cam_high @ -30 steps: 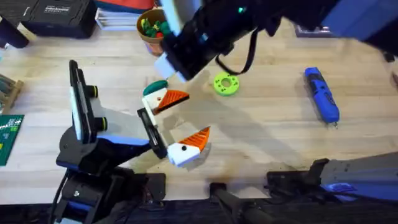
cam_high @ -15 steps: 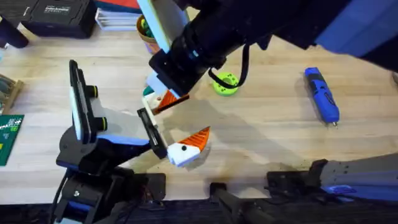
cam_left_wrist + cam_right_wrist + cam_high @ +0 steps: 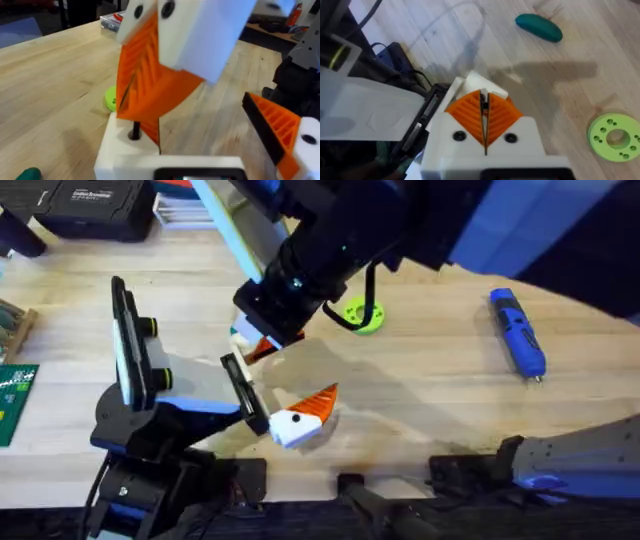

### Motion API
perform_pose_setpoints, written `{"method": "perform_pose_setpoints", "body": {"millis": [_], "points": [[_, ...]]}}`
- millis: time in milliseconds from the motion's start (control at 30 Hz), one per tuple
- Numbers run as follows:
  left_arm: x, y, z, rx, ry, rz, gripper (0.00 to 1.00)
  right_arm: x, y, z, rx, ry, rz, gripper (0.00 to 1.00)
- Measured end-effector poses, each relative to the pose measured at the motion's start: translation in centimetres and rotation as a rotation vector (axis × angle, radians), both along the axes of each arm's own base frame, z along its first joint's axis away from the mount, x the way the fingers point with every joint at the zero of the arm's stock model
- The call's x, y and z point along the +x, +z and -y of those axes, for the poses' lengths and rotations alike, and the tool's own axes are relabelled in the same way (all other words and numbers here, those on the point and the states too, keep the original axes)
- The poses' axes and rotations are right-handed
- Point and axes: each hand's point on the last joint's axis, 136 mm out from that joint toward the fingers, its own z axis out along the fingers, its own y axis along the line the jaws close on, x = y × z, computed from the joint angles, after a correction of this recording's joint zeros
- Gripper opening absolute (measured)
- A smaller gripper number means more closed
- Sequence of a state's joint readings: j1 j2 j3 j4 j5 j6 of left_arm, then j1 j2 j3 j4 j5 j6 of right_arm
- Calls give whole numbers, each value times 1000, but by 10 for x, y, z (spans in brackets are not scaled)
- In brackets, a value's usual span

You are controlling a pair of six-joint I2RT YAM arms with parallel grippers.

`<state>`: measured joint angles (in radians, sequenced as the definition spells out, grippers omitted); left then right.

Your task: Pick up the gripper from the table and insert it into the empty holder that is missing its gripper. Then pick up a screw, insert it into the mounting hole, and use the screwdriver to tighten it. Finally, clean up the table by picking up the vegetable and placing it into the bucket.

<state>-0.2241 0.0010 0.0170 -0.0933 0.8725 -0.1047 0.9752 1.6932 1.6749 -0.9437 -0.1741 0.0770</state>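
Orange gripper wedge (image 3: 262,348): a sliver shows directly under the right fingers (image 3: 484,100), at the white holder (image 3: 476,82); whether it is seated there cannot be told.
Right arm: reaches across the counter (image 3: 430,380) and angles down; its orange pads (image 3: 145,80) meet, with an unidentifiable thin dark sliver at the seam.
Left fingers (image 3: 285,375): spread wide; the nearer one carries its own orange wedge (image 3: 318,404).
Vegetable (image 3: 538,26): beyond the right fingers, on the counter.

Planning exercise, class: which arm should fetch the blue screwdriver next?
Right. The screwdriver lies on its side of the table; the left gripper sits open, far across from it.
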Motion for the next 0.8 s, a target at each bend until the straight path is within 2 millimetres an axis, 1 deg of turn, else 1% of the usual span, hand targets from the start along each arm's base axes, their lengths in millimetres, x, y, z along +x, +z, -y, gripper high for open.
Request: {"method": "perform_pose_setpoints", "body": {"millis": [333, 533, 667, 700, 767, 800], "points": [[0, 0, 0, 0, 0, 0, 987, 0, -2, -1, -5, 3, -2, 6], [0, 0, 0, -3, 1, -8, 987, -3, -9, -6, -15, 18, -6, 6], [0, 0, 0, -4, -3, -9, 987, -4, -9, -8, -15, 24, -5, 6], [0, 0, 0, -4, -2, -8, 987, -4, -9, -8, -15, 24, -5, 43], [0, 0, 0, -4, -2, -9, 987, -7, -9, -9, -10, 30, -16, 286], [0, 0, 0, -4, -1, -10, 987, -7, -9, -9, -14, 31, -10, 422]]}}
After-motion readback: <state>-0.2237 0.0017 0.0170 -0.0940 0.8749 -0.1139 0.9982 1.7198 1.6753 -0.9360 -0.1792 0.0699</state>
